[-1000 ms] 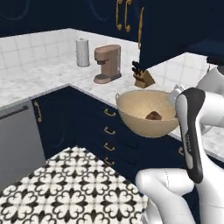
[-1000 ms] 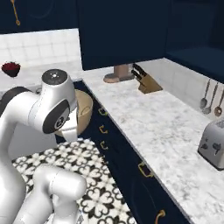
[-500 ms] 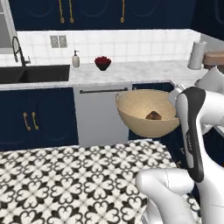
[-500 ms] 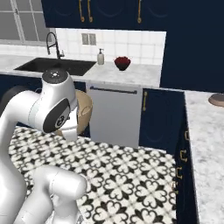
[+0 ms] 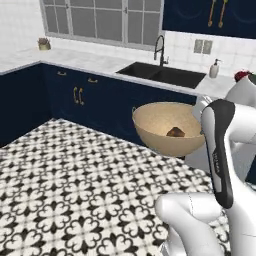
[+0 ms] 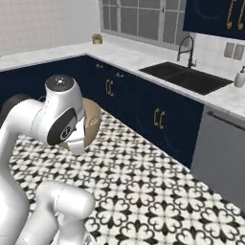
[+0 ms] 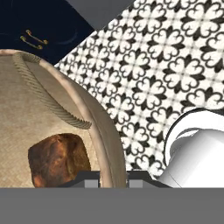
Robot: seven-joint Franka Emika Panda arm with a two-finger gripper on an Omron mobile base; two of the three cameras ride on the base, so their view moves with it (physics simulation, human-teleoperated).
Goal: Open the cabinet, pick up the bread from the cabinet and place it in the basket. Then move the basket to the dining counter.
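Now sink [image 5: 162, 75] ahead, basket [image 5: 155, 130] still carried, bread [image 5: 175, 132] inside

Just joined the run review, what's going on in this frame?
The arm is carrying the basket in the air above the patterned floor, with the bread lying inside it. The end effector is shut on the basket's rim, one finger inside and one outside. The sink and navy lower cabinets lie ahead; no dining counter is in view.

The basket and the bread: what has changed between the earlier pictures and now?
The base has turned, so the background swept from the coffee-maker corner to the sink and window. The basket stays held at its rim by the fingers, carried above the floor, with the bread still inside.
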